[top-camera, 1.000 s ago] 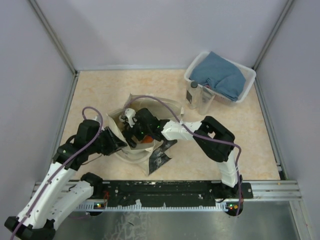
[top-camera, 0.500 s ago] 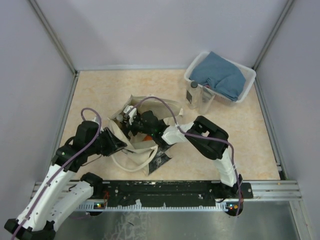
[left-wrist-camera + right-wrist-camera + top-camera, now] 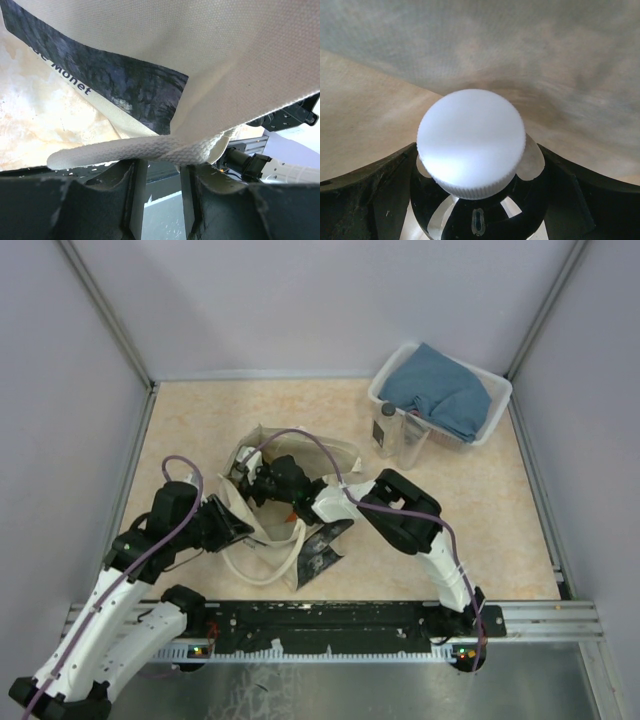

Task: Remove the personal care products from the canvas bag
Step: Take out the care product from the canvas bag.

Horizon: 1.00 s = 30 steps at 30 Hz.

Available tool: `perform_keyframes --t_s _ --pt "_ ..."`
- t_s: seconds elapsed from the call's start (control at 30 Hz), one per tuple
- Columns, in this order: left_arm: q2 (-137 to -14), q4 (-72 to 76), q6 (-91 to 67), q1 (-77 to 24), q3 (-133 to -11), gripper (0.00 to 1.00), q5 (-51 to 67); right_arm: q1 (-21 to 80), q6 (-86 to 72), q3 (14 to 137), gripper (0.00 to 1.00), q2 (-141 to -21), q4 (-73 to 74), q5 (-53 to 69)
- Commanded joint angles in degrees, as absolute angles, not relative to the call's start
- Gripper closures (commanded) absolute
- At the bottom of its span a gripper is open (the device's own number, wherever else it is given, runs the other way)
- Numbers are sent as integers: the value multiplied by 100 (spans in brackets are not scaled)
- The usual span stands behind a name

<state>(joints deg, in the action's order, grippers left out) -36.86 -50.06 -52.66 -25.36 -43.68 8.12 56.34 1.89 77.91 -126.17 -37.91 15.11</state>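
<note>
Right fingers [image 3: 367, 195] wide apart, one each side of a white-capped bottle [image 3: 470, 140], no contact that I can see. Left fingers [image 3: 65, 210] nearly together, pinching the bag's strap [image 3: 125, 150] at their tips.

Bottle sits deep inside the bag [image 3: 285, 540], cloth all round it. From above I only see the right gripper [image 3: 252, 478] buried in the mouth. Bag lies slumped mid-table, printed panel [image 3: 322, 552] toward me.

Step, as I read it: grasp on this bottle, not made yet. Next I need to close on the cap or just below it with no cloth caught. Then I lift straight out through the mouth while the left gripper [image 3: 225, 522] holds the strap. Cap is round and ribbed, so grip should be decent, though a loose hold could let it twist.

Table [image 3: 200, 420] is beige, marbled, flat. Grey walls [image 3: 300, 310] on three sides. White basket [image 3: 480, 435] with a blue cloth [image 3: 440, 395] in the far right corner. A grey-capped bottle [image 3: 385, 428] stands just in front of it, so part of the job looks done.
</note>
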Motion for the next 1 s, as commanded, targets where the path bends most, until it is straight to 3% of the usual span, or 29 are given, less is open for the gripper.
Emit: perform_keyframes --t_s 0.0,0.17,0.2,0.23,0.27,0.3,0.47,0.97 --pt "-3699 -5023 -5220 -2527 -4322 63 722 5669 266 7469 13 -12796 -3554 1582" --pt "-3765 -4926 -5208 -2529 -4289 63 799 5677 337 7401 30 -12779 -3332 1574" --pt "-3781 -4915 -5203 -2523 -4285 63 812 5672 376 7419 40 -12790 -3282 1600" --pt "-3798 -4901 -5193 -2528 -4283 63 817 5669 396 7470 61 -12800 -3185 1623" --pt "-3811 -4895 -5194 -2524 -4281 63 823 5676 437 7523 90 -12817 -3079 1644" --pt "-3821 -4888 -5190 -2526 -4288 63 833 5677 444 7581 100 -12831 -2935 1573" --pt "-3794 -4897 -5201 -2523 -4300 63 818 5677 405 7410 100 -12546 -2989 1263" --pt "-3651 -4886 -5249 -2526 -4218 63 778 5504 662 7313 100 -9924 -1914 523"
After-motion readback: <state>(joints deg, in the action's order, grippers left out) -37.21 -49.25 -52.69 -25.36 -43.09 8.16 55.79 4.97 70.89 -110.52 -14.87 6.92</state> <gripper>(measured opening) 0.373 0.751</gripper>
